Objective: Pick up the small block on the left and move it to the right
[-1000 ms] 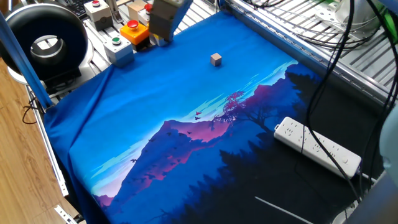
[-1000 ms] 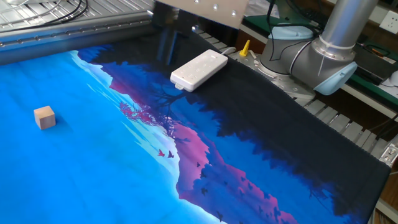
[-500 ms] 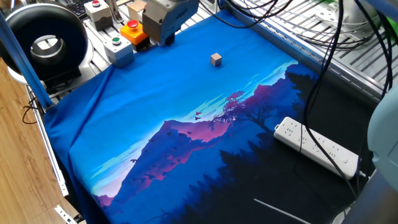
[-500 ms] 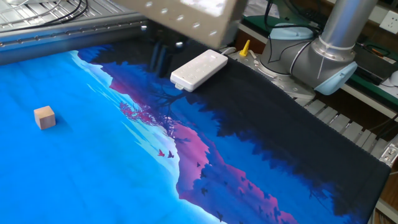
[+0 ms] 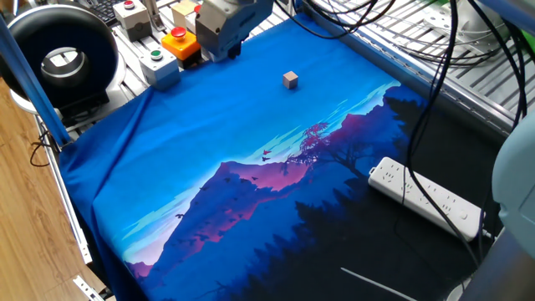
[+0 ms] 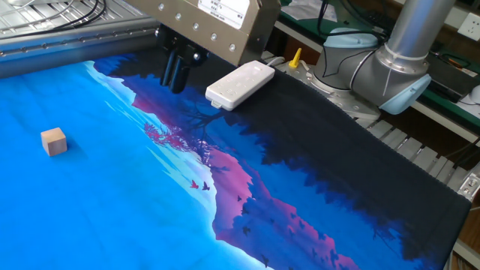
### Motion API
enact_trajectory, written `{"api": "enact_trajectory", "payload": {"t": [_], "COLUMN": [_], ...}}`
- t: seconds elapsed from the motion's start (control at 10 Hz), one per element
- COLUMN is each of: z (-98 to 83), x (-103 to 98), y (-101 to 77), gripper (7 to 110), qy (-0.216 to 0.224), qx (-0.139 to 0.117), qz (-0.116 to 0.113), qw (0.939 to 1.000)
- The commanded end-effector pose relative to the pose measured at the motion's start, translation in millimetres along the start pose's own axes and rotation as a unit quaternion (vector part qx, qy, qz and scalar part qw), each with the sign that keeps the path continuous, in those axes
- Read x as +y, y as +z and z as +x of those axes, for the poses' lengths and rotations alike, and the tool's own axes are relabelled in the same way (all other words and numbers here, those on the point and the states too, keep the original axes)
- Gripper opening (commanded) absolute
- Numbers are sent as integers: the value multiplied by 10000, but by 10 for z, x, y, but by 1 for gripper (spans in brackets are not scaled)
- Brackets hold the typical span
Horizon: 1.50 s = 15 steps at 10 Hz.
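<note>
The small block [image 5: 290, 79] is a tiny tan cube standing alone on the bright blue part of the printed cloth; in the other fixed view it sits at the left [image 6: 53, 140]. My gripper [image 6: 176, 73] hangs above the cloth near its back edge, well away from the block and holding nothing. Its two black fingers [image 6: 171, 71] stand close together with almost no gap. In one fixed view the gripper [image 5: 221, 52] is at the top left, above the cloth's corner, with its fingertips hard to make out.
A white power strip [image 5: 426, 198] lies on the dark part of the cloth, just beside the gripper in the other fixed view [image 6: 240, 83]. Grey and orange button boxes [image 5: 171, 43] stand beyond the cloth's far-left corner. The arm base [image 6: 401, 60] and cables lie at the edges.
</note>
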State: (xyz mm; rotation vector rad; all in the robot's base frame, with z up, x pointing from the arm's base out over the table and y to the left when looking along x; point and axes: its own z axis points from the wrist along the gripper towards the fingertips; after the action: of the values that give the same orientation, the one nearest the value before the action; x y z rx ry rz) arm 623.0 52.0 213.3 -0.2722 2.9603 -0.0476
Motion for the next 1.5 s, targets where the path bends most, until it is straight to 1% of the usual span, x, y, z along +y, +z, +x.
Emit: {"api": "enact_trajectory", "payload": {"t": [0.0, 0.1, 0.2, 0.3, 0.5, 0.6, 0.7, 0.8, 0.9, 1.0, 1.1, 1.2, 1.3, 1.4], "z": [-82, -101, -213, -192, -143, -84, -23, 3, 68, 138, 172, 60, -88, -465], "x": [46, 20, 8, 27, 191, 250, 239, 306, 253, 173, 156, 128, 104, 20], "y": [32, 19, 0, -5, 16, 9, 11, 4, 8, 10, 9, 17, 18, -18], "gripper": [7, 7, 7, 7, 7, 7, 7, 7, 7, 7, 7, 7, 7, 7], "qy": [113, 98, 168, 360, 602, 705, 655, 732, 701, 703, 842, 934, 946, 1166], "qx": [-100, -146, -375, -337, -210, -82, 37, 101, 222, 351, 419, 193, -105, -873], "qz": [-55, -8, 21, -30, -364, -473, -443, -572, -458, -289, -244, -204, -184, -109], "qw": [9999, 9998, 9992, 9988, 9973, 9964, 9969, 9956, 9962, 9965, 9953, 9952, 9953, 9893]}}
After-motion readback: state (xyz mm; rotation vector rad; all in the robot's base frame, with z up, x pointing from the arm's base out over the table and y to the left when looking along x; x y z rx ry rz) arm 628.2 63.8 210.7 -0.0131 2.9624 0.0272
